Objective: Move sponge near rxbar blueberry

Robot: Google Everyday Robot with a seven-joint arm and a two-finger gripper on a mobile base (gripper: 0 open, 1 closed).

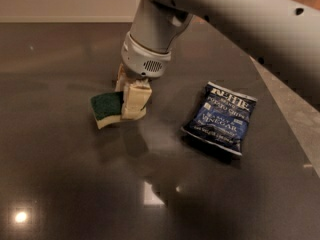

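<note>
The jaws are clamped on the sponge [106, 106], low over the table [60, 179]. The sponge's green face is up and juts out to their left. A blue chip bag [220, 118] lies flat to their right, apart.

Dark glossy table [60, 184] under blue chip bag [220, 118]; hand [129, 96] with sponge [106, 109] above it.

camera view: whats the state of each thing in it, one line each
gripper: pointing down over the table, shut on the sponge's right end
sponge: held in the gripper, tilted, green side up; it is clear of the table
chip bag: lying flat on the table, label up, right of the sponge and apart from it, nothing touching it
</note>
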